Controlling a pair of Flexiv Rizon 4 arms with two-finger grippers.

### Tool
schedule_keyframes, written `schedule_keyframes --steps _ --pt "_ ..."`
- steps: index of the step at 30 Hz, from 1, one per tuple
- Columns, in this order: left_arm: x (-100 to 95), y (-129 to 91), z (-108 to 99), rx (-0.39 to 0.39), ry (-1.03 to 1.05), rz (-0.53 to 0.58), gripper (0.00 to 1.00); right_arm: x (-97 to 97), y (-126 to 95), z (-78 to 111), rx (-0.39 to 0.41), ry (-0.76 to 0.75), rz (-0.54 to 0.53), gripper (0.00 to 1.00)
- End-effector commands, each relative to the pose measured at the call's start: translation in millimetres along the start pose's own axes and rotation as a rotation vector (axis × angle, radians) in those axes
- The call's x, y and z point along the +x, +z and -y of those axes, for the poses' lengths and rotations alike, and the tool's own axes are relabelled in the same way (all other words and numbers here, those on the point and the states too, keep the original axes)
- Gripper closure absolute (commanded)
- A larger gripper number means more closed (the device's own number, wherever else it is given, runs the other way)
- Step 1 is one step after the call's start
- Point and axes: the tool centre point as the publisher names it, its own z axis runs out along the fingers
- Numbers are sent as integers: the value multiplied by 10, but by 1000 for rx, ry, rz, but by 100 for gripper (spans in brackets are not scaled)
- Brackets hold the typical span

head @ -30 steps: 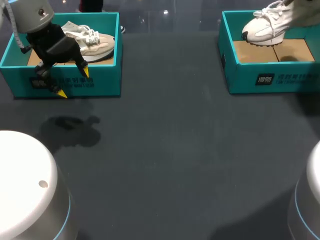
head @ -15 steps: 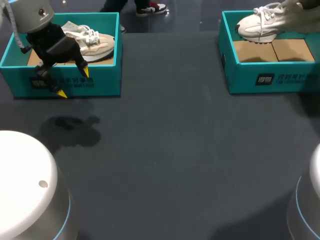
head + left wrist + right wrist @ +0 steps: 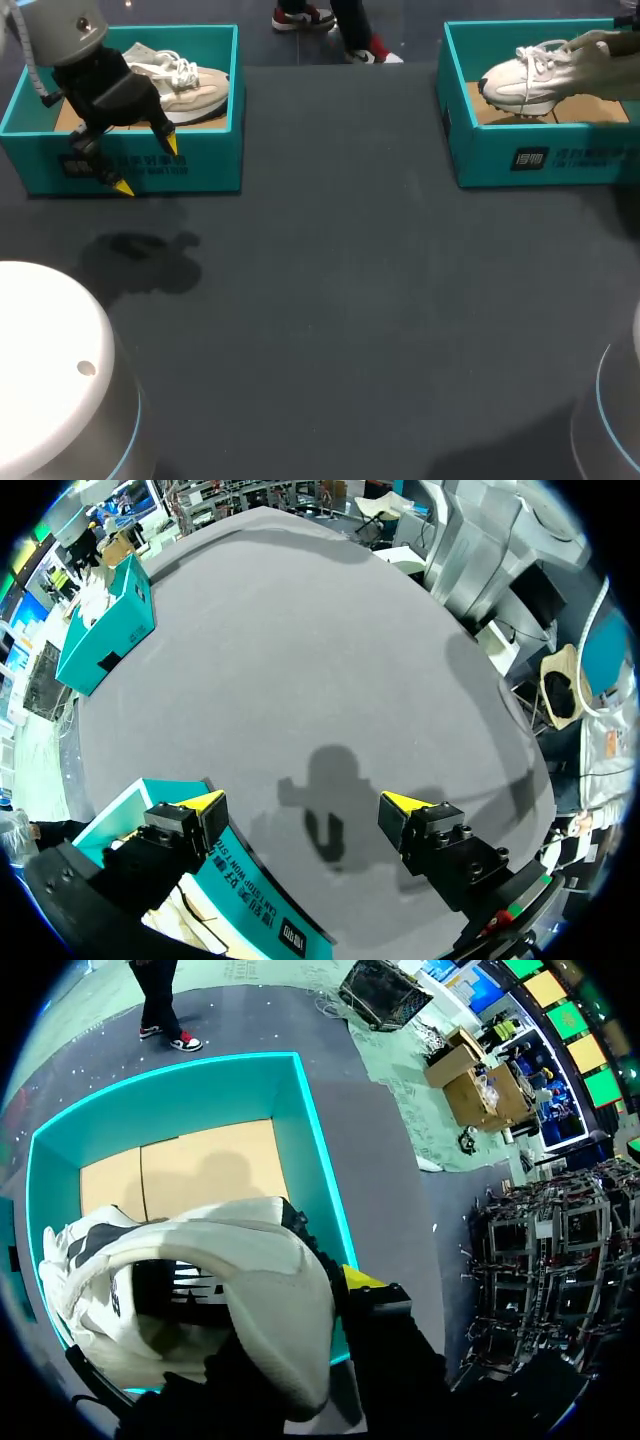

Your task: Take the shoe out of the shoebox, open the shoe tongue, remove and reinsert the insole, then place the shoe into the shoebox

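A white shoe [image 3: 530, 80] hangs toe-down, low inside the right teal shoebox [image 3: 530, 160], over its cardboard floor. My right gripper [image 3: 312, 1300] is shut on the shoe's [image 3: 200, 1260] heel collar. One yellow fingertip [image 3: 360, 1278] shows outside the heel; the other is hidden in the shoe. In the head view that gripper is past the right edge. A beige shoe [image 3: 185, 85] lies in the left teal shoebox [image 3: 200, 165]. My left gripper [image 3: 147, 166] hovers open over that box's front wall [image 3: 250, 900], nothing between its fingers [image 3: 305, 805].
The dark table top [image 3: 330, 300] stretches between the two boxes. Two rounded white arm bases sit at the front corners, one on the left [image 3: 50, 370] and one on the right [image 3: 615, 400].
The white shoe rose slightly, then came down lower into the right box and shifted a little to the right. My left arm has not moved.
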Motion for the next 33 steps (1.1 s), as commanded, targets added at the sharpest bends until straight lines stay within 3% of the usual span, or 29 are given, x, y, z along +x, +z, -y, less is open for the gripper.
schedule_keyframes --steps 1,7,12,23,33 --pt "5 -3 0 -3 0 0 0 -20 -28 13 -3 0 -4 100" --pt "5 -3 0 -3 0 0 0 -20 -28 13 -3 0 -4 100" --pt "5 -3 0 -3 0 0 0 42 206 -23 -8 -16 -24 100" --pt "5 -3 0 -3 0 0 0 53 499 118 1 -23 -65 100" --pt "5 -3 0 -3 0 0 0 53 499 118 1 -23 -65 100"
